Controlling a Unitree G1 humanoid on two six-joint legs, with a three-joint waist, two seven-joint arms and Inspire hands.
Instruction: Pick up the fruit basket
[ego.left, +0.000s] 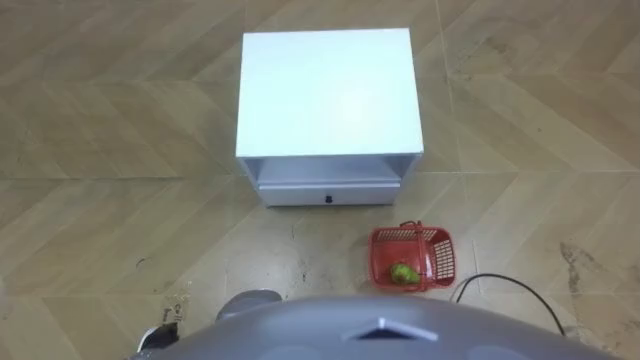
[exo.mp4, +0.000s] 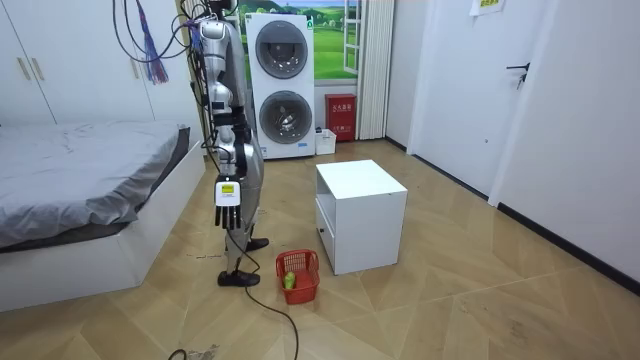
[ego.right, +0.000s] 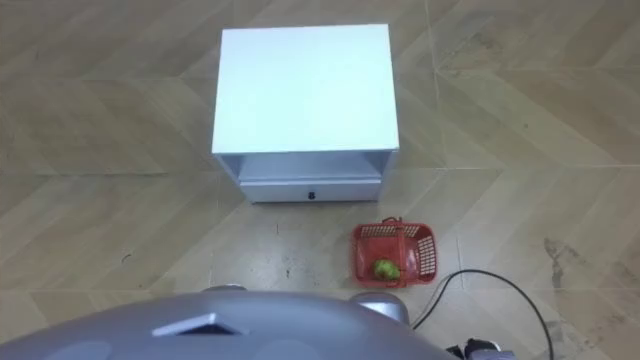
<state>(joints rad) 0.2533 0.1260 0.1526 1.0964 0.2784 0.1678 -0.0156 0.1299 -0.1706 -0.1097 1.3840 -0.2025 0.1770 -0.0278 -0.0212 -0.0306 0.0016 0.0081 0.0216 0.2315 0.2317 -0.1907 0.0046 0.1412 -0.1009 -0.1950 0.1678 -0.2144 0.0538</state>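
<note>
Fingers (exo.mp4: 227, 207) straight and pointing down, the robot's right hand (exo.mp4: 228, 195) hangs empty at its hip. The reach for the basket (ego.left: 380, 255) has evidently not begun. In the room view the robot stands upright, with the bed (exo.mp4: 80, 160) at its back and the cabinet (ego.left: 327, 90) ahead.

The arm's slack drop fits a machine standing at rest. From that height the hand is well above the target, so the pickup will likely call for a step closer and a deep bend or kneel.

The basket, red and open-topped, sits on the floor (ego.left: 100, 200) at the robot's 1 o'clock. It is just beside the cabinet's front corner but apart from it, at about 5 o'clock from the white top. That placement favours the right hand. What looks like its handle runs across the middle of the opening, from the far rim to the near one, though this is hard to make out. If so, it could be hooked there for a lift.

Inside, a single green fruit (ego.left: 402, 272) rests toward the basket's 6 o'clock end, and the rest of the bottom looks bare. Loose as it is, the fruit could roll if the basket tips on the way up.

The cabinet has an open shelf (ego.left: 327, 168) under its top, with nothing to be seen in it. Below that is a drawer (ego.left: 327, 192), pushed in.
</note>
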